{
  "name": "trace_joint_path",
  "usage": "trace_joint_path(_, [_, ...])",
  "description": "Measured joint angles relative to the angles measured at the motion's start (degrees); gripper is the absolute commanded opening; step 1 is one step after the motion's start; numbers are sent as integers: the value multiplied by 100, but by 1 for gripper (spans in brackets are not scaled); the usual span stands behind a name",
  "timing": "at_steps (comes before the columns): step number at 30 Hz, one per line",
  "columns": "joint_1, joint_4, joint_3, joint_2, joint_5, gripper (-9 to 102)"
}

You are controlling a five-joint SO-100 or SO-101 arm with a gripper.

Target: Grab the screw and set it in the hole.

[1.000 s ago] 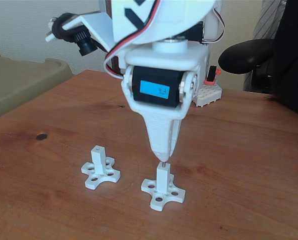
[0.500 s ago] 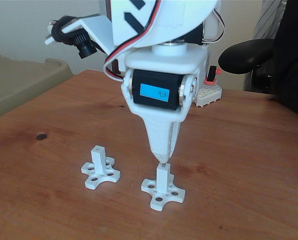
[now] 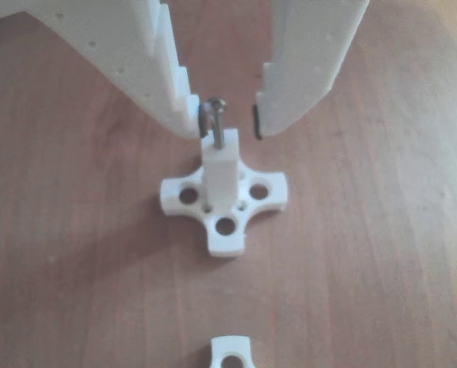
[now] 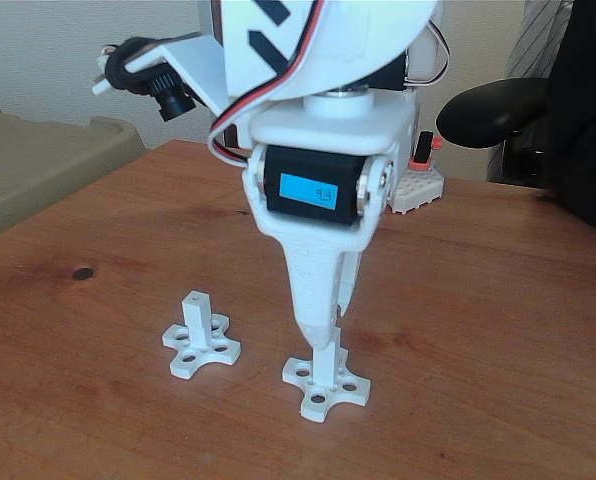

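In the other view the grey screw (image 3: 218, 126) stands upright with its tip in the end face of the white square post (image 3: 222, 180) on the cross-shaped base (image 3: 265, 194). The screw's shaft covers the hole. My gripper (image 3: 225, 126) is open around the screw, whose head sits right beside the left finger (image 3: 171, 92); the right finger (image 3: 294, 84) is clear of it. In the fixed view my gripper (image 4: 328, 325) hangs low over that post (image 4: 325, 365), with its tip overlapping the post's top.
A second white post on a cross base (image 4: 200, 335) stands to the left in the fixed view; its edge (image 3: 230, 354) shows at the bottom of the other view. A white block with a red part (image 4: 418, 185), an olive bin (image 4: 38, 165) and a black chair (image 4: 498, 110) border the table.
The gripper has shifted a little, so its tip now overlaps the post's top in the fixed view. The fingers now stand apart.
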Motion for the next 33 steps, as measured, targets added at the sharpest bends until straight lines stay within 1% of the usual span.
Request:
trace_joint_path(5, [0, 211, 0, 0, 0, 20])
trace_joint_path(8, [0, 193, 0, 0, -9, 22])
trace_joint_path(17, [519, 466, 0, 9, -360, 22])
trace_joint_path(22, [545, 606, 0, 396, -431, 12])
trace_joint_path(25, [606, 598, 44, 633, -501, 2])
trace_joint_path(26, [606, 571, 97, 694, -519, -3])
trace_joint_path(33, [606, 255, 712, 1336, -624, -4])
